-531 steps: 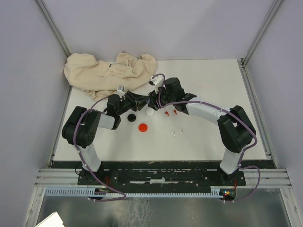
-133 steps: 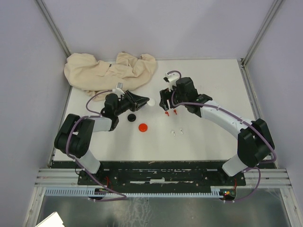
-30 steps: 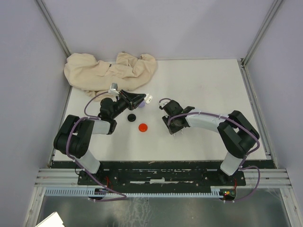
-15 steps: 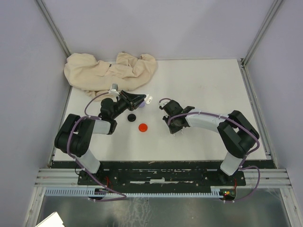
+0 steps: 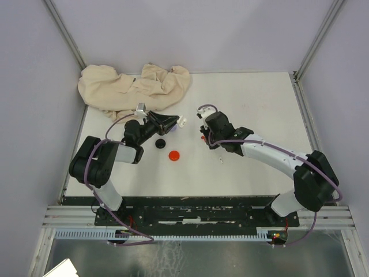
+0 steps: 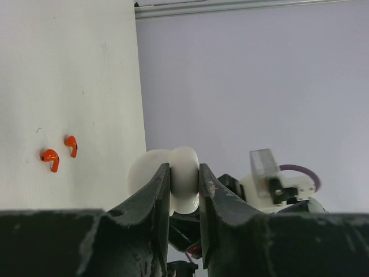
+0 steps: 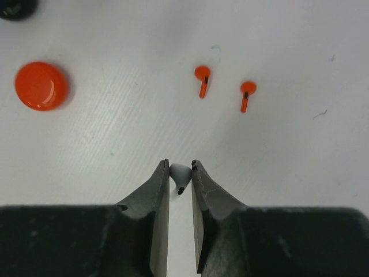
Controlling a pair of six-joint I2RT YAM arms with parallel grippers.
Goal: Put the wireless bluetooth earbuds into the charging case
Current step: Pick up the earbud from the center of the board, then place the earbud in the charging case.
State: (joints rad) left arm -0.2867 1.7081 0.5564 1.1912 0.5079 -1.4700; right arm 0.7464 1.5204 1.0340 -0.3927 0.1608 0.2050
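Observation:
My left gripper (image 5: 177,122) (image 6: 184,168) is shut on the white charging case (image 5: 181,121) (image 6: 185,158), which it holds off the table with its lid (image 6: 144,172) swung open. A white earbud (image 7: 180,172) is pinched between the fingertips of my right gripper (image 5: 210,140) (image 7: 180,166), well above the table and to the right of the case. Two red earbuds (image 7: 202,78) (image 7: 246,92) lie a little beyond those fingertips. Another white earbud (image 5: 220,160) lies on the table below the right wrist.
A red disc (image 5: 173,154) (image 7: 41,85) and a black disc (image 5: 159,142) sit between the two arms. A crumpled beige cloth (image 5: 135,86) covers the back left corner. Grey walls enclose the white table (image 5: 259,109).
My right gripper has shut on a white earbud, lifted it off the table and moved back toward the red earbuds. The left gripper and the case have risen a little.

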